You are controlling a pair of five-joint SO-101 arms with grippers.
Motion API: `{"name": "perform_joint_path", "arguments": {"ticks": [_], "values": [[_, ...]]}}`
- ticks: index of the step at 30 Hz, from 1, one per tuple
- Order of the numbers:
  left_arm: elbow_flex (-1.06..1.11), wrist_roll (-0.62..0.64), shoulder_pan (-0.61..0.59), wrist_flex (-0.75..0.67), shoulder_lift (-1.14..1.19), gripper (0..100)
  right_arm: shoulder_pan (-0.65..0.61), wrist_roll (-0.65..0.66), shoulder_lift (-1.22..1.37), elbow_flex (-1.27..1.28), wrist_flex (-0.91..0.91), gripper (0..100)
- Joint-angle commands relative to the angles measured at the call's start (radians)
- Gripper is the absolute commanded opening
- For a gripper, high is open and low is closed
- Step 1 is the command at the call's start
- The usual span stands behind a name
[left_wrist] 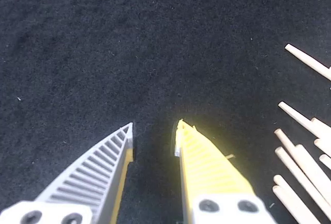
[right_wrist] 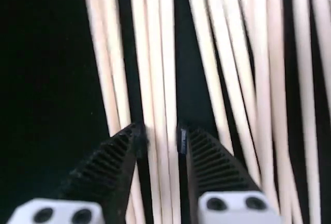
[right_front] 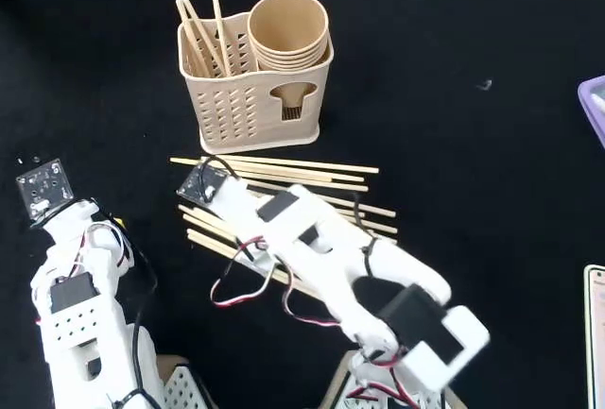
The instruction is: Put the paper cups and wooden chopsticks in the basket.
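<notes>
Your right gripper [right_wrist: 159, 136] is down on the loose chopsticks [right_wrist: 217, 79], near one end of the pile. Its jaws are narrow, and three sticks fill the gap between them, touching a finger on each side. More of the pile lies on both sides of the fingers, most of it on the side away from your left arm [right_front: 76, 286]. All of it runs lengthwise away from the wrist.

From the high view, your right arm [right_front: 321, 248] stretches across the pile. The basket [right_front: 255, 107] stands just beyond the sticks, ahead of that gripper. The paper cups [right_front: 288, 26] are already stacked inside the basket, in the end farther from your left arm. A few basket chopsticks [right_front: 200, 36] stand tilted in the other end.

Your left gripper [left_wrist: 154, 131] hangs low over the black table [left_wrist: 155, 38]. Its jaws are slightly apart and hold nothing. The blunt ends of the loose chopsticks show near its yellow finger [left_wrist: 207, 172], on the outer side, apart from it. The basket is ahead of this gripper too, and across toward your right arm.

A purple object [right_front: 594, 107] sits at the table edge, well off to the outer side of your right arm.
</notes>
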Motion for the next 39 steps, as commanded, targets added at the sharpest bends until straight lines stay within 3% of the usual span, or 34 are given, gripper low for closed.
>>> {"name": "perform_joint_path", "arguments": {"ticks": [1, 4, 13, 26, 30, 34, 39], "values": [[-0.022, -0.003, 0.010, -0.018, -0.015, 14, 0.035, 0.009, 0.022, -0.061, -0.011, 11.3], [-0.022, -0.003, 0.010, -0.018, -0.015, 14, 0.038, 0.061, 0.022, -0.062, -0.003, 0.7], [-0.024, -0.003, 0.010, -0.018, -0.015, 14, 0.094, 0.074, -0.189, -0.174, 0.238, 1.0], [-0.024, -0.003, 0.010, -0.018, -0.015, 14, 0.041, 0.064, -0.516, -0.185, 0.252, 1.0], [-0.024, -0.003, 0.005, -0.018, -0.015, 14, 0.046, 0.064, -0.458, -0.024, 0.198, 1.0], [-0.024, -0.003, 0.010, -0.018, -0.015, 14, 0.040, 0.038, -0.389, 0.157, 0.002, 1.1], [-0.024, -0.003, 0.010, -0.018, -0.015, 14, 0.046, -0.011, -0.286, 0.183, -0.109, 1.2]]}}
